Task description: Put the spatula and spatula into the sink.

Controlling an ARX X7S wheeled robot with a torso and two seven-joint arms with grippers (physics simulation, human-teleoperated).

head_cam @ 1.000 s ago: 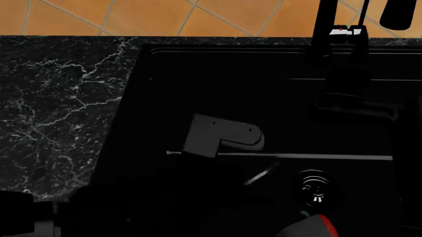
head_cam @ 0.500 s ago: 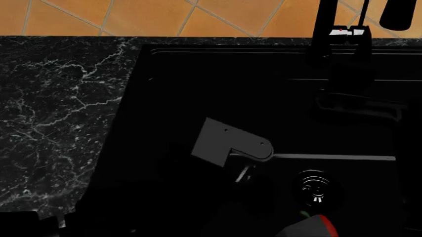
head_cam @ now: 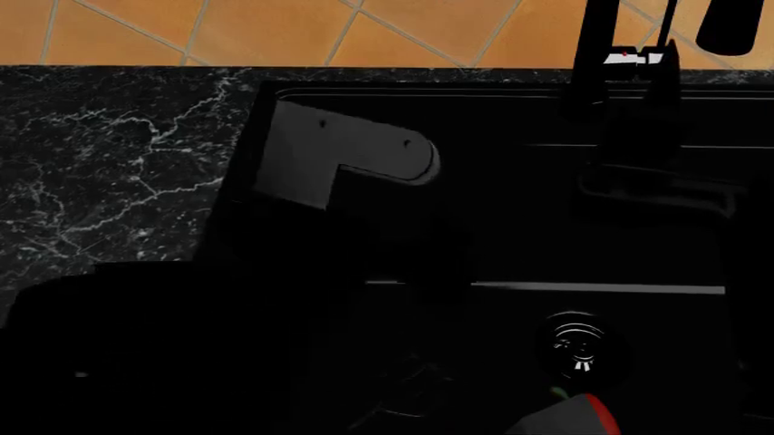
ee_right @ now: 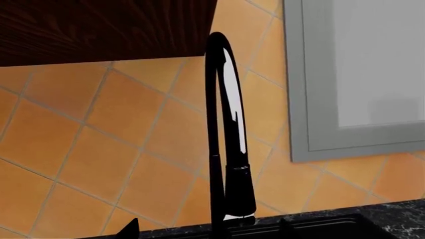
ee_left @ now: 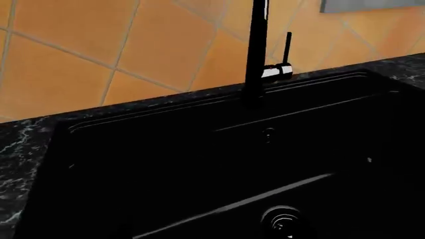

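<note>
Since half a second ago the left arm's grey gripper part has gone from just beside the drain [head_cam: 575, 344] to well up and away from it, toward the far left corner of the basin. It also looks larger in the head view, so I judge it has been raised. A broad dark mass, which I take for the left arm [head_cam: 181, 353], has come in over the near left part of the view.

The sink [head_cam: 520, 217] fills most of the head view, and its glossy black floor is hard to read. The left arm's dark bulk lies on the drain's left, ending in its own grey gripper part. The gripper's fingers cannot be made out against the black, so whether it holds a spatula, or how wide it is, cannot be told. The right gripper's opening cannot be told either.

The left gripper shows only a grey part with two dark rivets, over the basin's rim far from the drain.

No spatula clearly shows, in the basin or on the counter, so by my reading neither is confirmed placed.
</note>
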